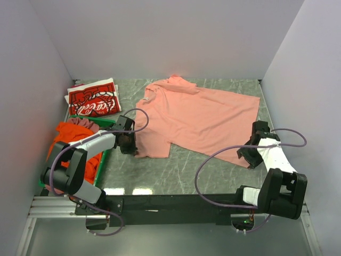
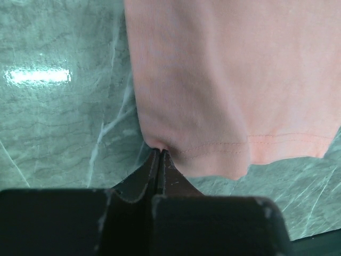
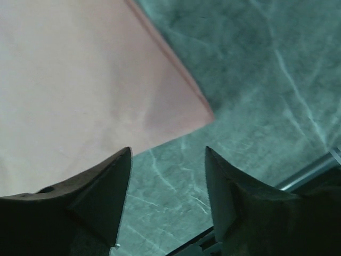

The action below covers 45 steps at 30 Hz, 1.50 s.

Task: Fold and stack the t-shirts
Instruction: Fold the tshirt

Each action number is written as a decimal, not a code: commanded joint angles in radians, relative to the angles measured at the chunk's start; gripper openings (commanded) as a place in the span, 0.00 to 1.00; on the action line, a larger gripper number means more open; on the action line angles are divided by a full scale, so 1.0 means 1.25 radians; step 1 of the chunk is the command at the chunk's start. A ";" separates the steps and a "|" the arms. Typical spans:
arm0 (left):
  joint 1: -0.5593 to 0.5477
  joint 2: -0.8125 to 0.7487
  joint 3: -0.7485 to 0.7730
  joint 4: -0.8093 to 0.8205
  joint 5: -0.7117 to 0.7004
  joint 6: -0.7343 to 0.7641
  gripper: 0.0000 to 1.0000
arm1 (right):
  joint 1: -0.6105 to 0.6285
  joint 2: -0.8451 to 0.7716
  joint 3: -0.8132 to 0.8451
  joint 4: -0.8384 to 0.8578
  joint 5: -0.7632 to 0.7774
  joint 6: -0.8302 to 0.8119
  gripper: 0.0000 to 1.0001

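Observation:
The salmon-pink t-shirt [image 1: 202, 114] lies spread flat across the middle of the table. My left gripper [image 1: 130, 143] is at its near-left sleeve; in the left wrist view the jaws [image 2: 159, 152] are shut, pinching the edge of the pink cloth [image 2: 224, 80] beside the hem. My right gripper [image 1: 249, 154] is open at the shirt's near-right corner; the right wrist view shows the gripper [image 3: 168, 152] over bare table, with the pink corner [image 3: 80, 90] just ahead and left. The red Coca-Cola shirt [image 1: 95, 100] lies folded at the back left. The orange shirt [image 1: 72, 137] and mauve shirt [image 1: 86, 124] are bunched in the crate.
The green crate [image 1: 103, 159] stands at the left edge of the table, beside my left arm. Grey walls close in the left, back and right sides. Marbled green tabletop [image 1: 176, 170] shows in front of the pink shirt.

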 commanded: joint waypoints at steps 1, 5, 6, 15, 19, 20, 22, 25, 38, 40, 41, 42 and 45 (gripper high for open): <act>-0.004 -0.028 0.004 0.016 0.015 0.021 0.01 | -0.022 0.005 0.035 -0.051 0.061 0.031 0.62; -0.004 -0.026 0.004 0.023 0.048 0.022 0.01 | -0.043 0.043 0.043 -0.064 0.082 0.033 0.54; -0.004 -0.024 0.006 0.024 0.053 0.021 0.01 | -0.048 0.050 0.041 -0.062 0.082 0.034 0.53; -0.004 -0.015 0.007 0.035 0.078 0.021 0.01 | -0.075 0.107 0.043 -0.042 0.103 0.024 0.46; -0.004 -0.005 0.008 0.040 0.093 0.022 0.01 | -0.085 0.110 0.049 -0.032 0.095 0.018 0.43; -0.004 -0.003 0.007 0.041 0.097 0.022 0.01 | -0.090 0.111 0.049 -0.028 0.093 0.017 0.43; -0.004 0.006 0.008 0.043 0.107 0.021 0.01 | -0.093 0.118 0.051 -0.024 0.091 0.014 0.42; -0.004 0.012 0.007 0.045 0.109 0.022 0.00 | -0.097 0.131 0.053 -0.007 0.075 0.011 0.40; -0.002 0.040 0.008 0.046 0.118 0.025 0.01 | -0.100 0.198 0.046 0.063 0.031 0.023 0.32; -0.002 0.044 0.007 0.046 0.117 0.024 0.01 | -0.100 0.208 0.039 0.069 0.025 0.027 0.29; -0.002 0.045 0.006 0.046 0.117 0.024 0.01 | -0.100 0.214 0.040 0.070 0.027 0.027 0.29; -0.002 0.048 0.006 0.045 0.115 0.022 0.01 | -0.100 0.217 0.039 0.070 0.031 0.028 0.27; -0.002 0.051 0.004 0.043 0.107 0.022 0.00 | -0.100 0.229 0.035 0.076 0.038 0.030 0.22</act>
